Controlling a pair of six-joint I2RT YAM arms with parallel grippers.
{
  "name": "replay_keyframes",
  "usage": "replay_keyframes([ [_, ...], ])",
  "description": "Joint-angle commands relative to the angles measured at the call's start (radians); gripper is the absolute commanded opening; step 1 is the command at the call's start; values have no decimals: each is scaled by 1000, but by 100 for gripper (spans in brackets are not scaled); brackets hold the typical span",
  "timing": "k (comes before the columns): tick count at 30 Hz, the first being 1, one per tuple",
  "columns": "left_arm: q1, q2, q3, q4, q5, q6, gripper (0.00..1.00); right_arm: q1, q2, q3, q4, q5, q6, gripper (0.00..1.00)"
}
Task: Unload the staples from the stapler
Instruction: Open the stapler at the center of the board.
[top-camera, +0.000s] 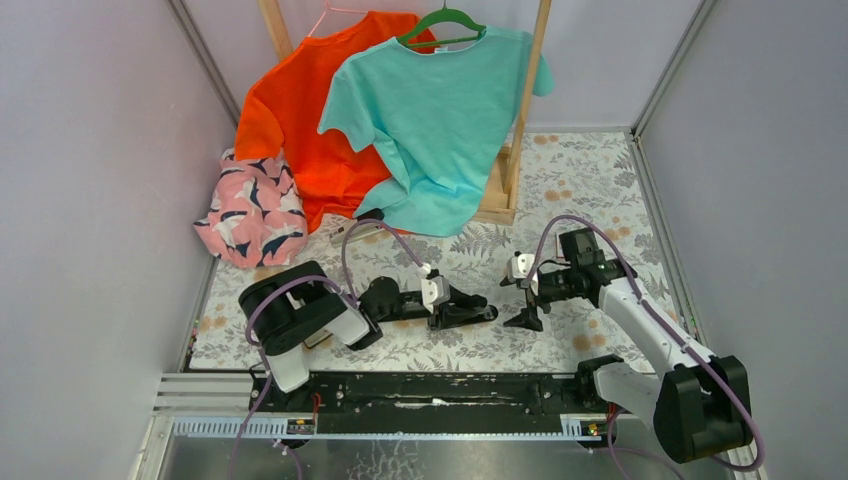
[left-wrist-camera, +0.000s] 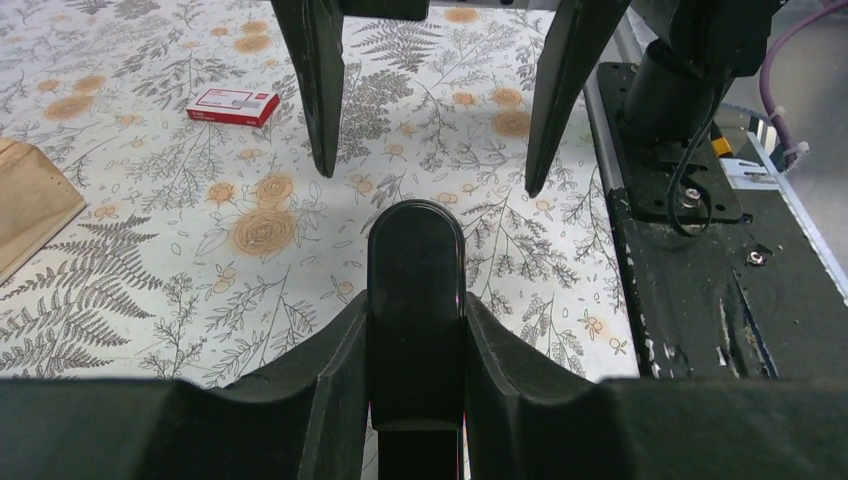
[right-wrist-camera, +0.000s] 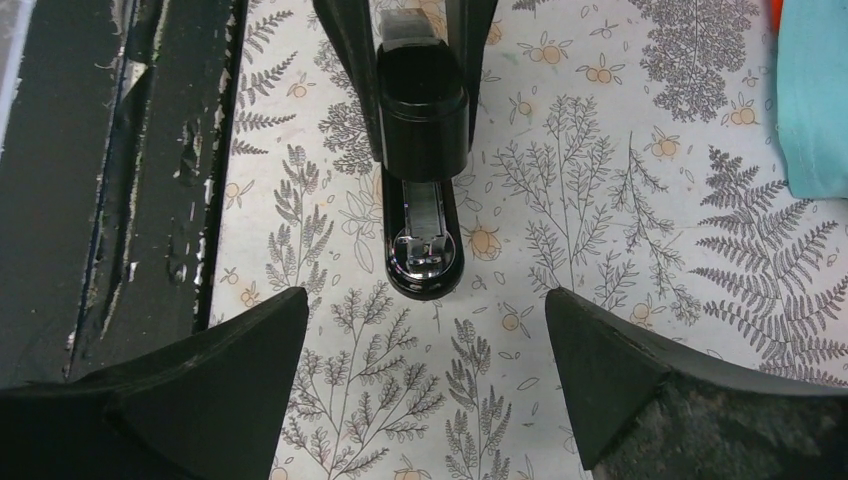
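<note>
Now the left gripper (left-wrist-camera: 415, 320) is clamped on the stapler (left-wrist-camera: 415, 250) — the right gripper (right-wrist-camera: 425, 335) faces the stapler's free end, near it, jaws wide apart.

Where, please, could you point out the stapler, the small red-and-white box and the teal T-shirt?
stapler (right-wrist-camera: 420, 120): right wrist view, on its black top arm.
red-and-white box (left-wrist-camera: 232, 105): left wrist view, on its top face.
teal T-shirt (top-camera: 430, 130): top external view, on the chest.
</note>
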Motion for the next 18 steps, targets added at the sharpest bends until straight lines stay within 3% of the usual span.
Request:
replay_keyframes([
  [1, -3, -36, 24, 162, -30, -22, 0, 33, 15, 2, 91, 38, 70, 95],
  [7, -16, -61, 38, 162, -33, -34, 0, 122, 20, -28, 212, 131, 169, 95],
  [18, -35, -126, 38, 161, -37, -58, 0, 174, 73, -19, 221, 157, 194, 87],
])
